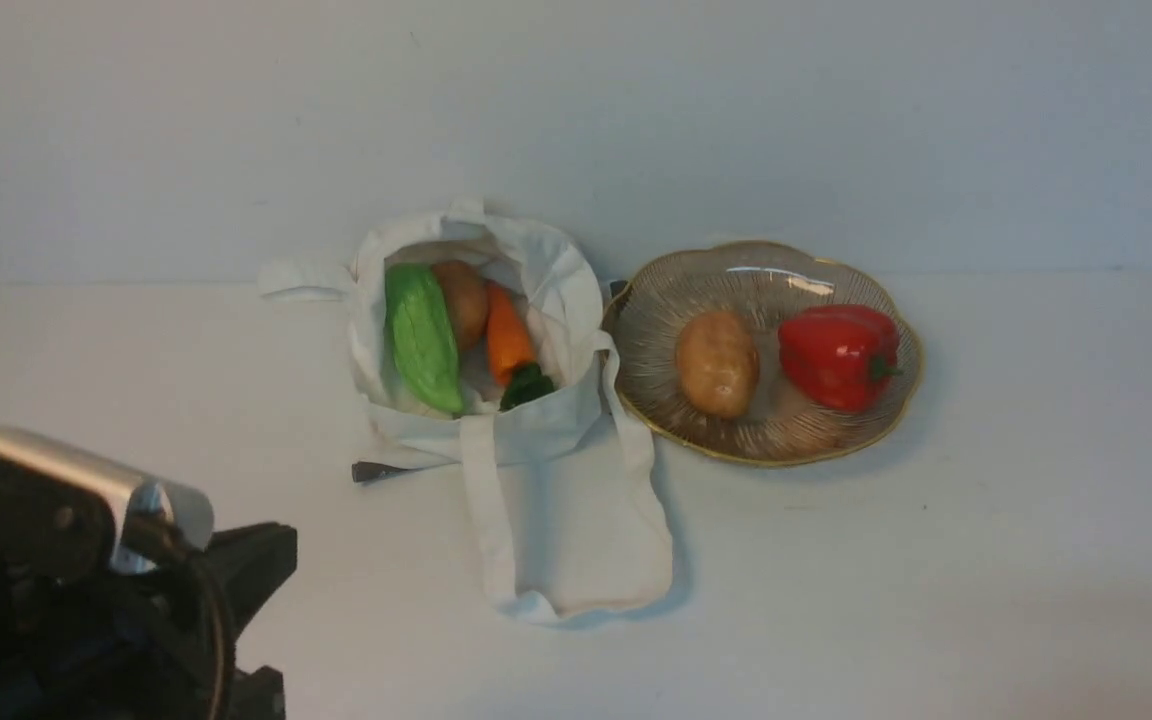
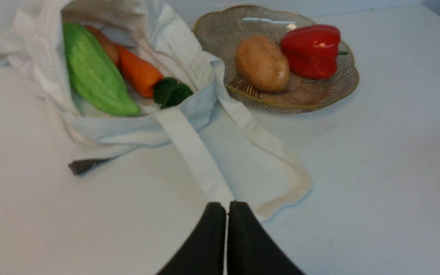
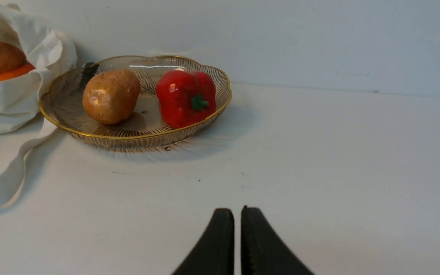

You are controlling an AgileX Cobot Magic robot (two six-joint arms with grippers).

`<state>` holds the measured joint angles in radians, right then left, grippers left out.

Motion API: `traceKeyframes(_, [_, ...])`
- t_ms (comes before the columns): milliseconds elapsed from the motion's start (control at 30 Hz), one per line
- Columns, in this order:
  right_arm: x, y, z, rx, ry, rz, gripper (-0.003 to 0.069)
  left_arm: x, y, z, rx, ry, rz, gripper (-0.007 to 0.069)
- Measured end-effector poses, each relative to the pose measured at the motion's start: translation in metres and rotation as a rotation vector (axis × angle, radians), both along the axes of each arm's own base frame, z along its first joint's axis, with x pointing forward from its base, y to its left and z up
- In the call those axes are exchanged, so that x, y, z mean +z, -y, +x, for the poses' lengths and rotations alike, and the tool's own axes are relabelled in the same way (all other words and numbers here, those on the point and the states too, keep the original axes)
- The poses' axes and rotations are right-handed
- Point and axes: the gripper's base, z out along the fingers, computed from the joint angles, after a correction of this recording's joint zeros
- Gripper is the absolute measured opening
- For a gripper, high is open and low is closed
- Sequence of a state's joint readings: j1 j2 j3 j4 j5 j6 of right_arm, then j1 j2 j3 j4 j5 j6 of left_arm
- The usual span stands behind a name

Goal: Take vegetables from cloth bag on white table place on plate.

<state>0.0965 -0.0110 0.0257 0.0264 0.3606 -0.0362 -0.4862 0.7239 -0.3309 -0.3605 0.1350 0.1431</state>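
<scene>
The white cloth bag (image 1: 536,420) lies open on the white table (image 1: 986,560). In it lie a light green gourd (image 1: 422,338), a tan-brown potato (image 1: 463,300) and an orange carrot (image 1: 508,338) with a dark green top. To its right the ribbed, gold-rimmed plate (image 1: 656,310) holds a second potato (image 1: 717,363) and a red bell pepper (image 1: 839,355). My left gripper (image 2: 227,204) is shut and empty, in the air to the left of the bag's strap (image 2: 193,152). My right gripper (image 3: 237,210) is shut and empty over bare table, well short of the plate (image 3: 204,74). It does not show in the front view.
A small dark flat piece (image 1: 376,470) sticks out from under the bag's near left corner. The bag's long straps (image 1: 576,560) spread toward me over the table. A pale wall (image 1: 736,120) stands close behind the bag and plate. My left arm's body (image 1: 86,590) fills the near left.
</scene>
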Motion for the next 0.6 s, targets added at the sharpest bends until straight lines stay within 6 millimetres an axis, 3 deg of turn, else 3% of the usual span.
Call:
traceKeyframes(233, [0.0,0.0,0.0,0.0,0.0,0.0,0.0022,-0.035,-0.005,-0.012,-0.008,-0.116,0.055,-0.0005])
traceKeyframes(600, [0.0,0.0,0.0,0.0,0.0,0.0,0.0022,-0.035,-0.008,-0.017,-0.025,-0.093,0.068,-0.0005])
